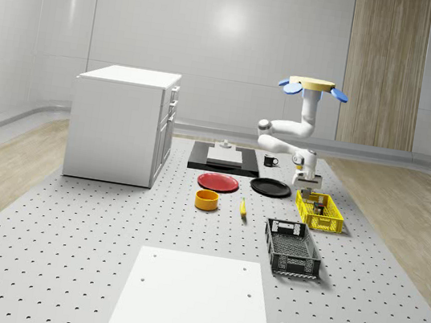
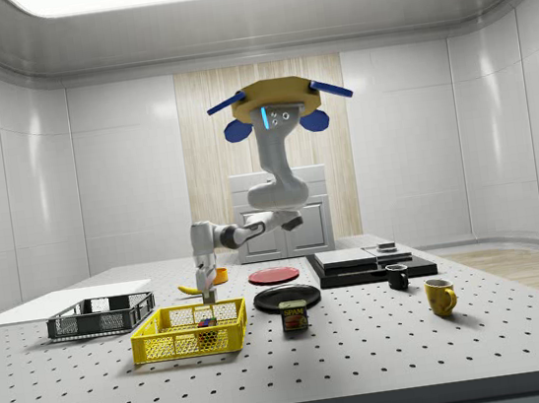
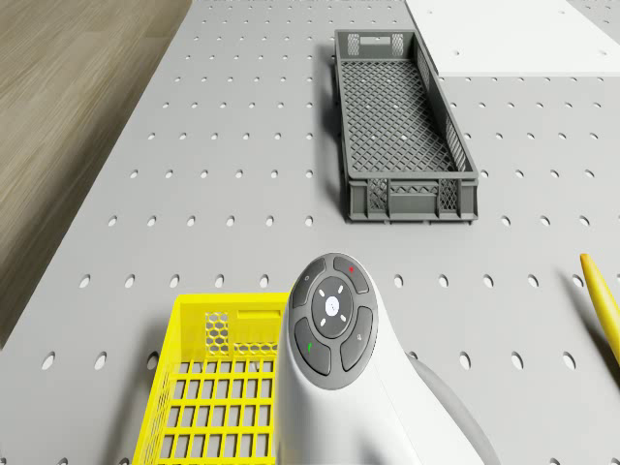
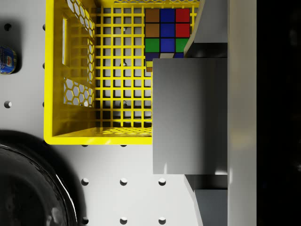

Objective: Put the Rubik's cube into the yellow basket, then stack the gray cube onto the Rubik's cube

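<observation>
Your gripper [image 4: 190, 115] is clamped on the gray cube [image 4: 188, 117], above the yellow basket [image 4: 55, 108]; the Rubik's cube [image 4: 167, 30] already sits inside. Centre squarely over it before lowering, then release gently. Arm reaches down, wrist vertical; the drone [image 1: 314, 87] hovers beyond the basket's far end.

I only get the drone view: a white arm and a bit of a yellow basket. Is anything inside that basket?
Observer: Yes. The wrist view shows a Rubik's cube lying in the yellow basket.
Operator: Is the arm carrying something?
Observer: The gripper is shut on a gray cube, held above the basket but off to one side of the Rubik's cube.
Operator: And where is the flying part?
Observer: In the side view the drone hovers high over the table, with the arm reaching down to the basket.
</observation>
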Controlling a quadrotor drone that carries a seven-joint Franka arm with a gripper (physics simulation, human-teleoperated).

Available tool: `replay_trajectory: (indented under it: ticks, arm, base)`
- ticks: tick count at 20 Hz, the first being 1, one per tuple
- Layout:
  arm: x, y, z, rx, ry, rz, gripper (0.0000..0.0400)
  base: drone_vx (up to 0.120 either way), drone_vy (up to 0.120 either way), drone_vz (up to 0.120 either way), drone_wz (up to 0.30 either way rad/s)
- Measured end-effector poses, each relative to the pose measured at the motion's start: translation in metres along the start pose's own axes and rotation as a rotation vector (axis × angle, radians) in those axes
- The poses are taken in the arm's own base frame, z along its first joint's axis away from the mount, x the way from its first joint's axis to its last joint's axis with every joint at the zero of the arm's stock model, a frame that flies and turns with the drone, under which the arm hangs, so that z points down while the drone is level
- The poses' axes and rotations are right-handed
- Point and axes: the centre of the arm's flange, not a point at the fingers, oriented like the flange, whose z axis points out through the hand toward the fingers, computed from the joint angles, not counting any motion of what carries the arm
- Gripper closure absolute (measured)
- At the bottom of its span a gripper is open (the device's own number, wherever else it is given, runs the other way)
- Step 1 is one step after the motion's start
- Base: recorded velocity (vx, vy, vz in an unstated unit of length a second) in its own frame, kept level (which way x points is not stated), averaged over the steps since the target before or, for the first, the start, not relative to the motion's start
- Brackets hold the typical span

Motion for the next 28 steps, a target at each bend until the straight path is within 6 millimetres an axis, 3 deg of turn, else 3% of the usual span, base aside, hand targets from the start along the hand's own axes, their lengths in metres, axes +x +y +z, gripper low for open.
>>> replay_trajectory:
  ticks: [16, 28]
  arm:
    - [0.000, 0.000, 0.000, 0.000, 0.000, 0.000, 0.0150]
    - [-0.002, 0.002, 0.012, 0.000, 0.000, 0.000, 0.0150]
  base:
    - [0.000, 0.117, -0.015, 0.000]
    - [0.000, 0.000, 0.000, 0.000]
